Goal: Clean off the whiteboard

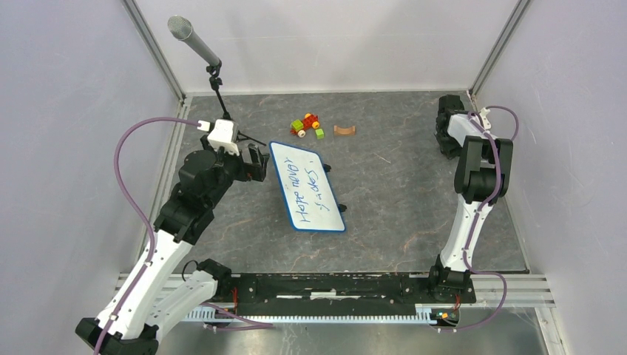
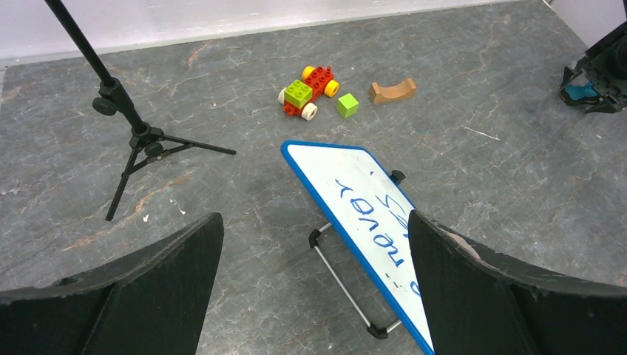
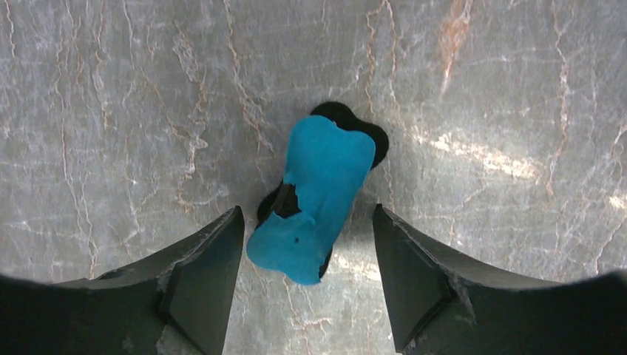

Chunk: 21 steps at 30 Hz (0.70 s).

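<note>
board (image 1: 307,187) looks light, stiff, probably skids; pinch its rim. left gripper (image 2: 314,225) spread beside it, right gripper (image 3: 307,218) spread, straddling eraser (image 3: 316,194).

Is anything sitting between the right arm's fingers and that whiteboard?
Nothing visible. The right fingers are open over a blue eraser; the toy car and wooden arch lie farther back than the whiteboard.

The whiteboard (image 2: 347,200) is cut off below, its writing partly hidden behind the left hand (image 2: 314,222).
</note>
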### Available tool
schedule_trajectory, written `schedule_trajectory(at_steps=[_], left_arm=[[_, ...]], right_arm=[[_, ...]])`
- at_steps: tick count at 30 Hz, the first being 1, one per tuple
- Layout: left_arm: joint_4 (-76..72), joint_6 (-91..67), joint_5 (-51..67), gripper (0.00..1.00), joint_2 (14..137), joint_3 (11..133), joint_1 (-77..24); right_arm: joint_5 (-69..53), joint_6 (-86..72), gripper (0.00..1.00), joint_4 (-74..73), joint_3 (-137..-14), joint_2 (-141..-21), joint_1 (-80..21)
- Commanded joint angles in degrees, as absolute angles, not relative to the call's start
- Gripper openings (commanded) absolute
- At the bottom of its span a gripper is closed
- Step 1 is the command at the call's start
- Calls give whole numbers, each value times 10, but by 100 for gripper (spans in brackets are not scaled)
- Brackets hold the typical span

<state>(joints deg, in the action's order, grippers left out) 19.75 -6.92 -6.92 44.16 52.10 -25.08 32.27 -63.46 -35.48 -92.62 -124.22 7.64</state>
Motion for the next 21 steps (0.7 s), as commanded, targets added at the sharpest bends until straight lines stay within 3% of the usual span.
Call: schedule_trajectory(at_steps=[1, 4, 8, 14, 21], left_arm=[[179, -75, -70, 100, 450, 517, -247], [179, -73, -69, 100, 458, 516, -247], [178, -66, -73, 100, 460, 513, -247], [163, -57, -96, 100, 458, 496, -247], [162, -75, -128, 99, 479, 497, -247]], right_arm=[[353, -603, 72, -341, -956, -1260, 85], [347, -576, 68, -313, -948, -1260, 89], [338, -546, 51, -298, -949, -1263, 91], [304, -475, 33, -272, -938, -1251, 91], [206, -363, 20, -192, -816, -1179, 79]])
